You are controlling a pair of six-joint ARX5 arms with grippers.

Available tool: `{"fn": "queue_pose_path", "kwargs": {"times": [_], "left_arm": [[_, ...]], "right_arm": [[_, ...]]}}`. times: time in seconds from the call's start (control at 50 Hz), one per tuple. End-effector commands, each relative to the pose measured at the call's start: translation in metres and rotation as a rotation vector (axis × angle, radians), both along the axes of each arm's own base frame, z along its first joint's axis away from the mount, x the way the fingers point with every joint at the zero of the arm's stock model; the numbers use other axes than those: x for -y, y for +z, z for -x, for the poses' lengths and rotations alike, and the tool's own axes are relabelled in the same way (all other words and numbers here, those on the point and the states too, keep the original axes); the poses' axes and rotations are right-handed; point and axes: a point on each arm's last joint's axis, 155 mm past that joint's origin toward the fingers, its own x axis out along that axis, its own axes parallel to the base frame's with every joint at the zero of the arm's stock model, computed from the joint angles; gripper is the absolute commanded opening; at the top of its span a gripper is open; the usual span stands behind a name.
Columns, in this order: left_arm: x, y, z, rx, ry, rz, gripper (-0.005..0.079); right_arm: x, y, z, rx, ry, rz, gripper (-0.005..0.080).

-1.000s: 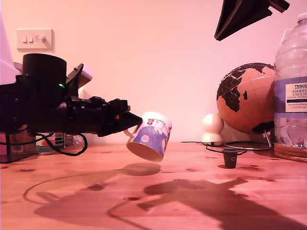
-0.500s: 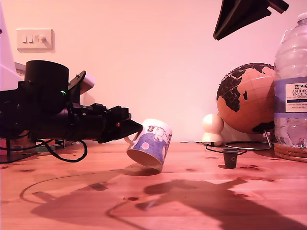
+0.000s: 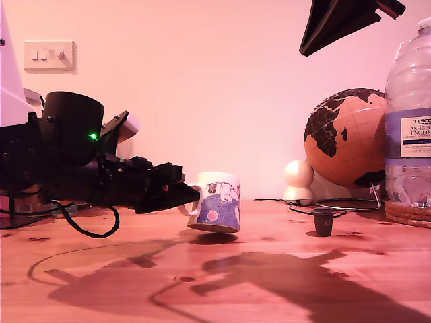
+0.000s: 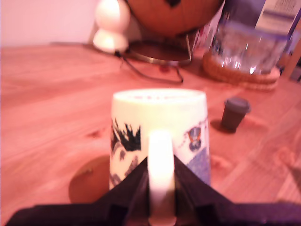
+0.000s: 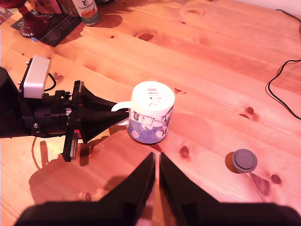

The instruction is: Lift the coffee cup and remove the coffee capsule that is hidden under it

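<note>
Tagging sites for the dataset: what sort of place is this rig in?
Likely a home room, not a lab: a pine wooden table, a desk globe beside a shop water bottle, and a wall light switch.

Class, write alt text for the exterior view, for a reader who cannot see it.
My first gripper, reaching in from the exterior view's left, holds the upside-down coffee cup by its handle, just at the wooden table. The small dark coffee capsule stands uncovered toward the exterior view's right, before a globe and a water bottle.
</note>
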Motion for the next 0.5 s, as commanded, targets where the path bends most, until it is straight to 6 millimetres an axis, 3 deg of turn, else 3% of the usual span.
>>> {"fn": "queue_pose_path", "kwargs": {"times": [0.0,0.48], "left_arm": [[0.002,-0.006,0.002,-0.012,-0.009,-0.009,-0.0021],[-0.003,-0.043,0.013,-0.143,-0.020,-0.093,-0.0021]], "right_arm": [[-0.002,0.003,0.000,0.009,0.007,-0.007,-0.0011],[-0.002,0.003,0.000,0.010,0.007,-0.007,-0.0011]]}}
